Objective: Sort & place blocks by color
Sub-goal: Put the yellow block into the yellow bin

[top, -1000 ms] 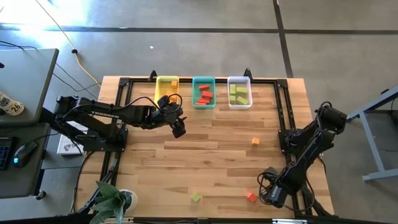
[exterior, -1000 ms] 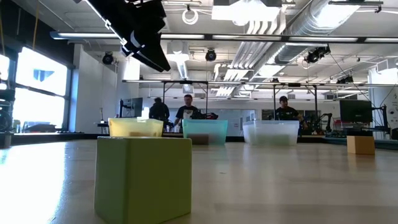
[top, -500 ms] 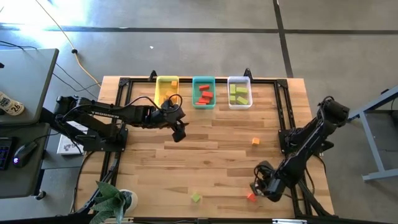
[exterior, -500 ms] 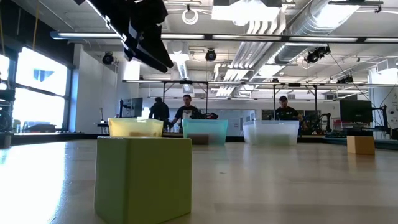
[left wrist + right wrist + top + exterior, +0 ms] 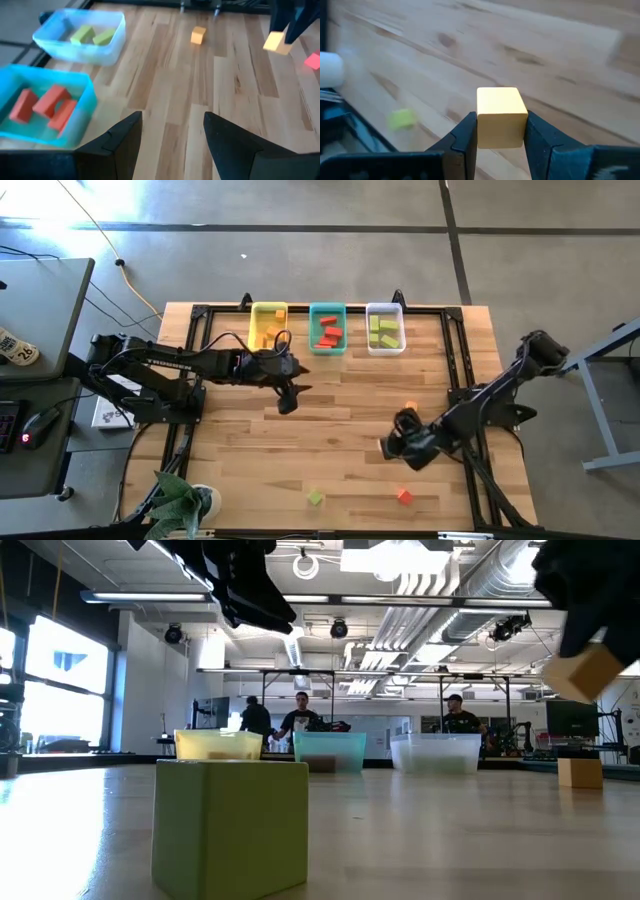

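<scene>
Since a second ago, the right end effector [image 5: 392, 448] has swung from the surface's 5 o'clock corner inward toward centre right, and it now carries an orange cube [image 5: 501, 117] pinched between its two fingers [image 5: 462, 137], lifted off the wood; in the low view that cube [image 5: 582, 672] hangs in the air at upper right. Other blocks lie loose: an orange one [image 5: 411, 408] at about 3 o'clock of the surface's middle, a red one [image 5: 404, 497] near the 5 o'clock edge, and a light green one [image 5: 315, 498] at 6 o'clock, close to the low camera [image 5: 231, 827]. Along the 12 o'clock edge stand three bins: the yellow bin [image 5: 257, 327], the teal bin [image 5: 313, 330] holding red blocks [image 5: 328, 334], and the clear bin [image 5: 401, 328] holding green blocks [image 5: 384, 330]. The left end effector [image 5: 288, 398] hovers just below the yellow and teal bins, its fingers [image 5: 121, 141] spread apart and holding nothing. Three people stand in the room behind.
</scene>
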### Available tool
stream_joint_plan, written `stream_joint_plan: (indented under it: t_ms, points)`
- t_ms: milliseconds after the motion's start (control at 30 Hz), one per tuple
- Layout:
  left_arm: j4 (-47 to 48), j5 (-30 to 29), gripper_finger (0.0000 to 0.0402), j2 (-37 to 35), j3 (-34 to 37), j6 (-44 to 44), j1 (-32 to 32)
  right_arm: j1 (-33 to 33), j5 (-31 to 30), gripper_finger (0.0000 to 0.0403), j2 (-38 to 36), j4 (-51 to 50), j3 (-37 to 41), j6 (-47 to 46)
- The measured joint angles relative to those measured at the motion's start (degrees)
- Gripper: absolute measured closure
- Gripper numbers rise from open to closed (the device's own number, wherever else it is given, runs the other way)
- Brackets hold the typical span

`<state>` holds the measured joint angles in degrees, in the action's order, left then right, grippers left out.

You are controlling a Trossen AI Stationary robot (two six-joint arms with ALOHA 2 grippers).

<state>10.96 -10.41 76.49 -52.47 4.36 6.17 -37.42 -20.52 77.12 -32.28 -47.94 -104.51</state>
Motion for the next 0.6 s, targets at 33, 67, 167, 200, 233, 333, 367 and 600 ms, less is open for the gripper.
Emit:
stream_joint_plan:
  t_ms: [33,67,167,200,233,333,367,600]
  points:
    - [-0.6,0.1,0.0202,0.0,0.0,-0.7,0.0,1.2,0.0,0.0305,0.0,1.4,0.0,1.5]
    - [-1.1,0.4,0.0202,0.0,0.0,-1.6,0.0,2.5,0.0,0.0305,0.0,2.9,0.0,3.1]
    - [-2.8,1.9,0.0202,0.0,0.0,-4.9,0.0,6.0,-1.2,0.0305,0.0,8.4,0.0,8.1]
    - [-3.4,2.4,0.0202,0.0,0.0,-6.0,0.0,7.2,-1.8,0.0305,0.0,10.5,0.0,9.9]
    - [-3.9,3.0,0.0202,0.0,0.0,-7.1,0.0,8.3,-1.9,0.0305,0.0,12.4,0.0,11.7]
    - [-5.2,3.8,0.0202,0.0,0.0,-10.5,-0.3,11.6,-2.0,0.0305,0.0,17.5,0.0,16.5]
    - [-5.5,3.8,0.0202,0.0,0.0,-11.8,-0.5,12.6,-2.0,0.0305,0.0,19.2,0.0,18.1]
    - [-8.4,3.9,0.0202,0.0,0.0,-16.5,-2.4,18.5,-0.4,0.0305,0.0,30.5,0.0,28.5]
